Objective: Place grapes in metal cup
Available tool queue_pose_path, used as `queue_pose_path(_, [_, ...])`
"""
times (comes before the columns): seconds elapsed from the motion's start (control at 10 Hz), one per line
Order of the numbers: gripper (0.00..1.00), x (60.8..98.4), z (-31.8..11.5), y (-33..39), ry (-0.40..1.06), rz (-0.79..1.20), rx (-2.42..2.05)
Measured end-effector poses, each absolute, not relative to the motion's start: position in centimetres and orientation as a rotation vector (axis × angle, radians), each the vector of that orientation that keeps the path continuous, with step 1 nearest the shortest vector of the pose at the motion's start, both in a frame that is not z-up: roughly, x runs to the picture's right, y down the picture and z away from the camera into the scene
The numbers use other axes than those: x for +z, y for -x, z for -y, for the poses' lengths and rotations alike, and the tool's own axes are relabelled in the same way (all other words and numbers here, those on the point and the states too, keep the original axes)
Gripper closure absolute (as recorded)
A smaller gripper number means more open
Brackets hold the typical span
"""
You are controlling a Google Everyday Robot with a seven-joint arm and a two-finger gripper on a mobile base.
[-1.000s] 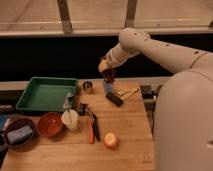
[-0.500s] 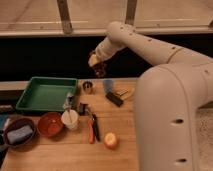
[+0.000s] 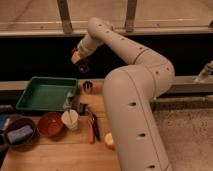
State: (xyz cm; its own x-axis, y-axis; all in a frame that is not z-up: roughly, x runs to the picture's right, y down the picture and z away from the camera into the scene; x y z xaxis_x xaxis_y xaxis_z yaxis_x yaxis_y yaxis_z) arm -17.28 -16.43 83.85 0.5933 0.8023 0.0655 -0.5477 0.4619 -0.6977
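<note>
My gripper [image 3: 80,61] hangs in the air at the end of the white arm, in front of the dark band behind the table. It is shut on the grapes [image 3: 84,65], a small dark red bunch below the fingers. The metal cup [image 3: 87,86] stands upright on the wooden table, almost straight below the grapes and well apart from them. It is a short silver cup with a dark inside, next to the green tray's right edge.
A green tray [image 3: 44,95] lies left of the cup. In front stand a white paper cup [image 3: 70,119], a red-orange bowl [image 3: 50,124] and a dark bowl with a blue sponge [image 3: 20,133]. A red-handled tool [image 3: 91,131] and an apple [image 3: 108,141] lie beside my arm's big body [image 3: 135,110].
My arm has swung left, carrying the grapes from over the table's middle to a spot above the metal cup. The arm's body now covers the table's right side.
</note>
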Motion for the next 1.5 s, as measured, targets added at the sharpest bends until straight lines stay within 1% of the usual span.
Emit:
queue_pose_path(0.2, [1.0, 85.7, 15.5, 18.2, 0.711, 0.46, 0.859])
queue_pose_path(0.5, [1.0, 87.7, 14.0, 16.7, 0.685, 0.516, 0.888])
queue_pose_path(0.9, [1.0, 89.8, 13.4, 15.6, 0.674, 0.494, 0.907])
queue_pose_path(1.2, [1.0, 91.8, 13.0, 15.2, 0.7, 0.476, 0.959])
queue_pose_path(1.5, [1.0, 92.1, 12.8, 15.0, 0.702, 0.47, 0.971])
